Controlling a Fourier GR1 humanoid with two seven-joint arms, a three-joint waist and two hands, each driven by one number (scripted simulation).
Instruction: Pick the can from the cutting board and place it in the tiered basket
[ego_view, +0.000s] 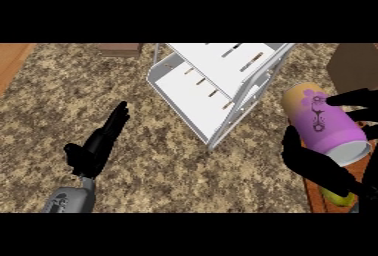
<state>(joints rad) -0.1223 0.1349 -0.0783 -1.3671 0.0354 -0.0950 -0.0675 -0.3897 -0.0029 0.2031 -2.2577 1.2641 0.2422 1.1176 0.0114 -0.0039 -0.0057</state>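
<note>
A purple and tan can (325, 123) with a flower print is held tilted in the air at the right, its white end pointing to the lower right. My right hand (314, 162) is shut on it, thumb below and fingers (353, 98) curled over its far side. The white tiered basket (203, 82) stands at the top middle, just left of the can, with slotted shelves. Part of the wooden cutting board (319, 196) shows under my right hand at the lower right. My left hand (94, 146) rests open at the lower left, fingers pointing up.
A yellow-green object (338, 198) lies on the cutting board below my right hand. A brown box (119, 49) sits at the top, left of the basket. Another brown block (354, 62) stands at the top right. The speckled counter (155, 160) spreads between my hands.
</note>
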